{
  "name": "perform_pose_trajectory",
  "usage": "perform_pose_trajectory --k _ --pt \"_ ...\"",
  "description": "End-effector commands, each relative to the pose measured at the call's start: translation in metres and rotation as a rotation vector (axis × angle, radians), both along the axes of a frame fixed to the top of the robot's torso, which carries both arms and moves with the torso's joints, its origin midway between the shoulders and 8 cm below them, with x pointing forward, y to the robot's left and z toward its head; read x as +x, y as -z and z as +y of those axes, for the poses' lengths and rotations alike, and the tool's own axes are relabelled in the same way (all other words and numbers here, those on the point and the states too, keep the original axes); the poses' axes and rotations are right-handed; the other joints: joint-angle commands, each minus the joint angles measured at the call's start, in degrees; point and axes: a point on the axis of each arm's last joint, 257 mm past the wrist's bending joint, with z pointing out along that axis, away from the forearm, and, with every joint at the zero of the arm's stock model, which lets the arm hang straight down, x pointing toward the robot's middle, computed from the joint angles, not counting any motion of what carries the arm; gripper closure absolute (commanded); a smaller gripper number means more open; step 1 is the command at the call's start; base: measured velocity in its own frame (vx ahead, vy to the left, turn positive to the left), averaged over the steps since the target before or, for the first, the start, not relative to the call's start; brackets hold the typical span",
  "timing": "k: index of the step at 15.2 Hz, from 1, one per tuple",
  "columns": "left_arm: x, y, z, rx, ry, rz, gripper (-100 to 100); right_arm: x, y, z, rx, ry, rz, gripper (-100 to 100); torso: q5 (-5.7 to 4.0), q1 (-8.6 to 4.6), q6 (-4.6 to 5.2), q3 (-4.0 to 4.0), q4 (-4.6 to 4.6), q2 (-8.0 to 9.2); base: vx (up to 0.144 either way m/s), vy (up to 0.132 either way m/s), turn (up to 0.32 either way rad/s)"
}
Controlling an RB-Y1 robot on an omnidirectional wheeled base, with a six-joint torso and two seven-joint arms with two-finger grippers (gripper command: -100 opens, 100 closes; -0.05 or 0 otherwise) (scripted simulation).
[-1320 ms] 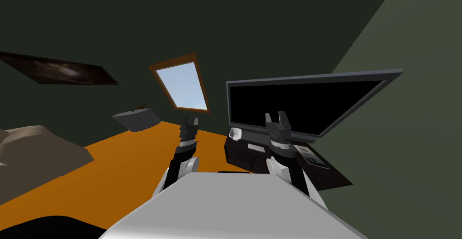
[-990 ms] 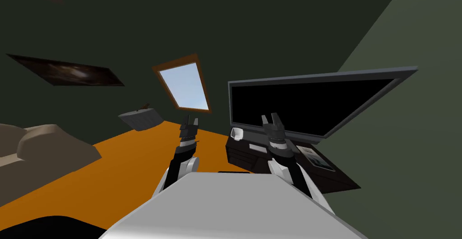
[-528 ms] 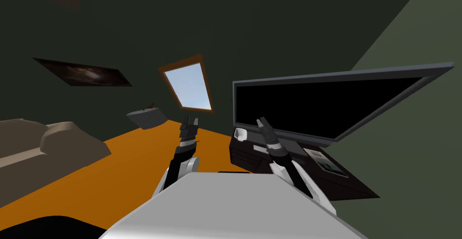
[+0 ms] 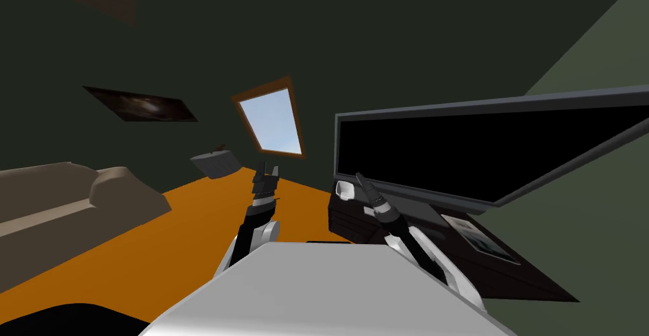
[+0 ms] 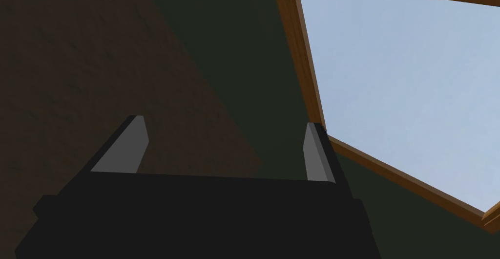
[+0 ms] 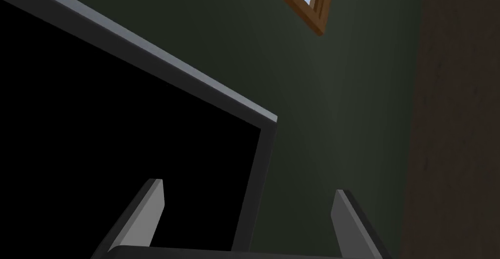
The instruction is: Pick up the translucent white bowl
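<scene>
The left gripper (image 4: 267,172) hangs over the orange floor (image 4: 158,237), and its wrist view catches the fingers (image 5: 128,143) spread wide. Next along, the head view picks out the white bowl (image 4: 345,189), sitting on the left end of the dark TV stand (image 4: 347,221). The right gripper (image 4: 360,177) leans in near its rim. Its wrist view shows the claw wide open, with the television (image 4: 481,148) corner beyond. A second ago that gripper stood upright, further right of the bowl.
</scene>
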Motion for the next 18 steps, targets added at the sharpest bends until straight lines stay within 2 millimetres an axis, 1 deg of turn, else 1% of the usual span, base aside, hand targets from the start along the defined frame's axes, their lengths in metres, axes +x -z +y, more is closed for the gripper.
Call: perform_pose_trajectory --k 1,2,3,4,5,6,7,8,10,11,12,13,15,16,17,18 --pt "0.0 0.0 0.0 0.0 0.0 0.0 0 0.004 0.02 0.001 -0.067 -0.004 0.037 -100 0.0 0.0 0.0 0.0 0.0 0.0 0.029 0.106 0.069" --pt "0.0 0.0 0.0 0.0 0.0 0.0 0 0.007 0.04 0.001 -0.122 0.002 0.077 -100 0.01 0.0 0.01 0.0 0.0 0.0 0.03 0.114 0.087" --pt "0.0 0.0 0.0 0.0 0.0 0.0 0 0.006 0.042 0.001 -0.14 -0.006 0.079 -100 0.0 0.02 0.0 -0.01 0.0 0.0 0.023 0.108 0.062" --pt "0.0 0.0 0.0 0.0 0.0 0.0 0 0.008 0.062 -0.001 -0.195 0.001 0.118 -100 0.01 0.01 0.01 0.0 0.0 0.01 0.035 0.121 0.09" --pt "0.0 0.0 0.0 0.0 0.0 0.0 0 0.007 0.064 -0.001 -0.215 -0.008 0.121 -100 0.01 0.05 0.01 0.0 0.0 0.01 0.037 0.111 0.065" --pt "0.0 0.0 0.0 0.0 0.0 0.0 0 0.008 0.085 -0.004 -0.272 0.0 0.16 -100 0.02 0.03 0.01 -0.01 0.0 -0.01 0.046 0.114 0.085" --pt "0.0 0.0 0.0 0.0 0.0 0.0 0 0.007 0.087 -0.004 -0.294 -0.009 0.162 -100 0.01 0.04 0.0 -0.02 -0.01 -0.04 0.042 0.115 0.07" --pt "0.0 0.0 0.0 0.0 0.0 0.0 0 0.007 0.109 -0.008 -0.354 -0.003 0.201 -100 0.02 0.04 0.01 -0.03 -0.01 -0.04 0.03 0.127 0.087" --pt "0.0 0.0 0.0 0.0 0.0 0.0 0 0.006 0.111 -0.01 -0.375 -0.011 0.203 -100 0.02 0.07 0.01 -0.01 -0.01 -0.01 0.031 0.098 0.048" --pt "0.0 0.0 0.0 0.0 0.0 0.0 0 0.005 0.133 -0.016 -0.447 -0.008 0.242 -100 0.01 -0.03 0.02 0.0 0.0 0.01 0.039 0.082 0.062" --pt "0.0 0.0 0.0 0.0 0.0 0.0 0 0.004 0.134 -0.017 -0.459 -0.012 0.243 -100 -0.01 -0.06 0.01 0.0 0.0 0.0 0.046 0.088 0.074" --pt "0.0 0.0 0.0 0.0 0.0 0.0 0 0.002 0.156 -0.024 -0.525 -0.007 0.281 -100 0.0 -0.06 0.02 -0.01 0.0 -0.02 0.04 0.095 0.107" --pt "0.0 0.0 0.0 0.0 0.0 0.0 0 0.001 0.157 -0.026 -0.544 -0.014 0.282 -100 0.0 -0.03 0.01 -0.02 -0.01 -0.03 0.038 0.088 0.051" --pt "0.0 0.0 0.0 0.0 0.0 0.0 0 -0.003 0.179 -0.036 -0.619 -0.011 0.32 -100 0.0 -0.07 0.03 -0.01 0.0 -0.01 0.036 0.081 0.068" --pt "0.0 0.0 0.0 0.0 0.0 0.0 0 -0.004 0.18 -0.038 -0.631 -0.015 0.32 -100 -0.01 -0.08 0.02 0.0 0.0 0.01 0.038 0.092 0.071" --pt "0.0 0.0 0.0 0.0 0.0 0.0 0 -0.008 0.201 -0.048 -0.699 -0.011 0.357 -100 -0.01 -0.06 0.02 0.0 0.0 0.0 0.05 0.119 0.11"
